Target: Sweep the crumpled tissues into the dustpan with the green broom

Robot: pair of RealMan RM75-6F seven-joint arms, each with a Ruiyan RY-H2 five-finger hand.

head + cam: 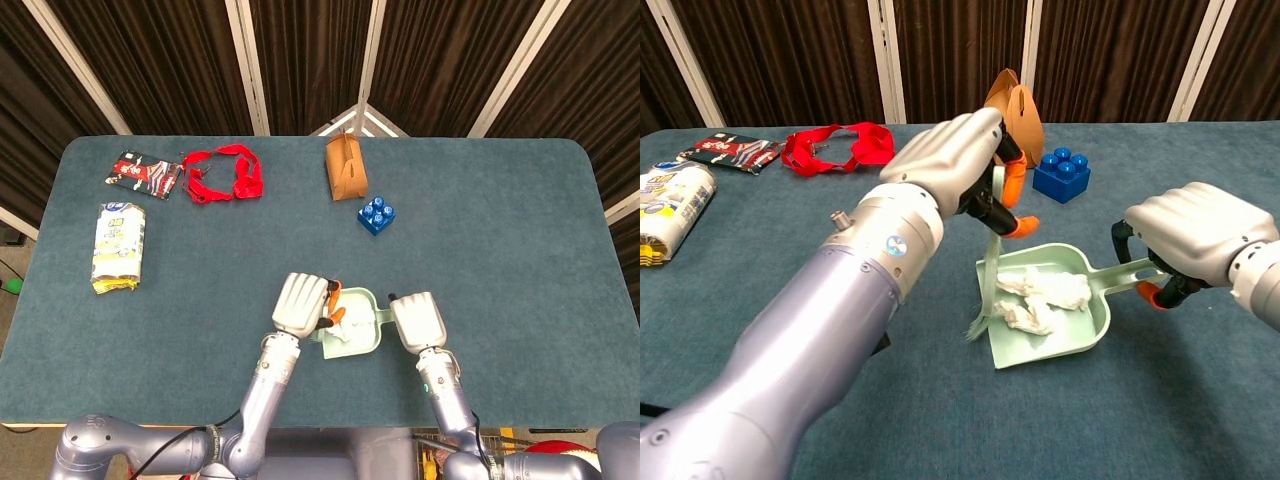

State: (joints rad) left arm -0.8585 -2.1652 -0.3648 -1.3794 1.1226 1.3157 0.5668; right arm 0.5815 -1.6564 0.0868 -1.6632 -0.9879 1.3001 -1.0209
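On the blue-green table (520, 230), backed by dark curtains (300, 60), the left hand (950, 160) grips the green broom (986, 262) at the dustpan (1088, 318) mouth, crumpled tissues (1040, 296) lying inside, while the right hand (1195, 236) holds its handle.

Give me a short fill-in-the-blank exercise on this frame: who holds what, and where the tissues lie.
1. The left hand holds the green ____.
2. The crumpled tissues lie inside the ____.
3. The dustpan handle is gripped by the ____ hand.
4. The blue block sits beside the brown paper ____.

Missing words: broom; dustpan; right; bag
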